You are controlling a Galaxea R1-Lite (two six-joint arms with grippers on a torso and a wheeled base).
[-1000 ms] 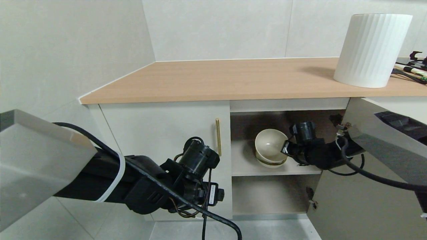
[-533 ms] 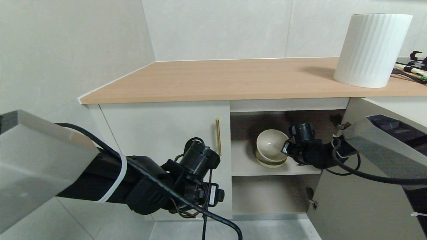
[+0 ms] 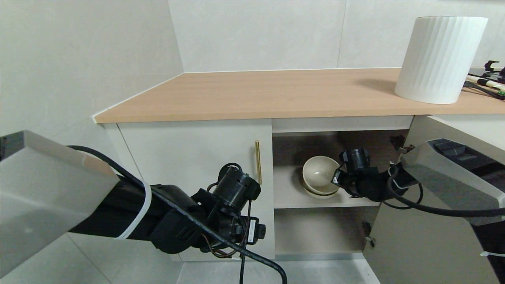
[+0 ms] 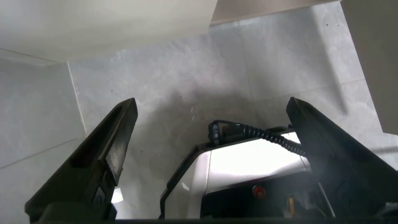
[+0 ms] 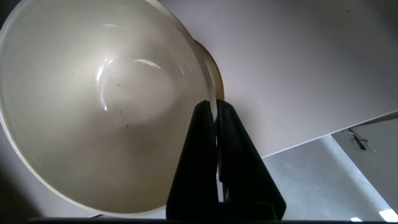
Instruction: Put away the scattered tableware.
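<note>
The right gripper [image 5: 214, 109] is clamped tight on the right rim of a cream ceramic bowl [image 3: 318, 173]. The bowl sits tilted on top of a second cream bowl [image 3: 320, 192] on the upper shelf [image 3: 288, 193] of the open white cabinet. The left gripper [image 4: 211, 112], fingers spread wide and empty, hangs low in front of the closed left cabinet door [image 3: 189, 157].

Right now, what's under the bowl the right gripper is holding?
Another dish on the cabinet shelf, only its rim showing; the held bowl covers the rest.
</note>
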